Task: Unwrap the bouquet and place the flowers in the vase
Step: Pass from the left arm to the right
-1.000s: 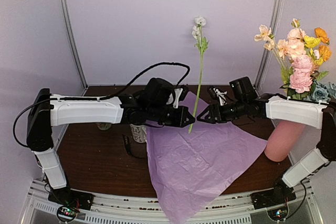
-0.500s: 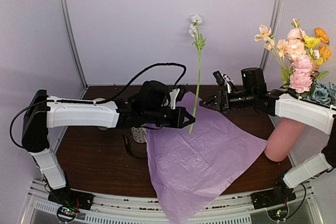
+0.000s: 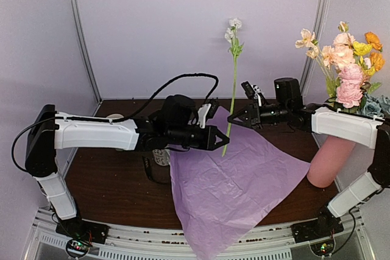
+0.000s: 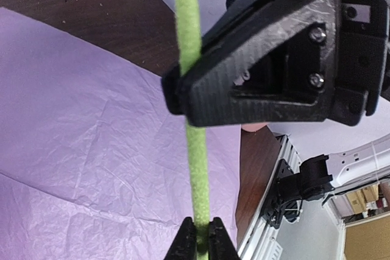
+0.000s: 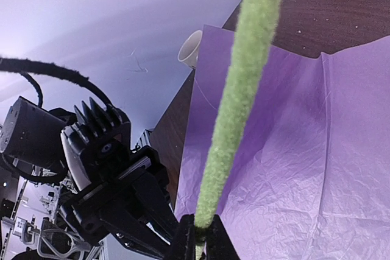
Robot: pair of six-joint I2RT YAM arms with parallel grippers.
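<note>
Top external view: paper (image 3: 237, 181) lies open, most flowers (image 3: 347, 71) stand in the vase (image 3: 329, 162); we pinch the last stem (image 3: 234, 83) with left gripper (image 3: 223, 139) and right gripper (image 3: 232, 120), both closed.

Crinkled matt tissue paper (image 3: 237, 181), fuzzy stem (image 4: 196, 168)

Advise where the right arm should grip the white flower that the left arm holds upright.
Grip the white flower on its bare lower stem, just above the left gripper, coming in level from the right. The stem stands near vertical, thin and straight, with leaves and blooms only at the top. The right gripper is pinched on it there.
</note>
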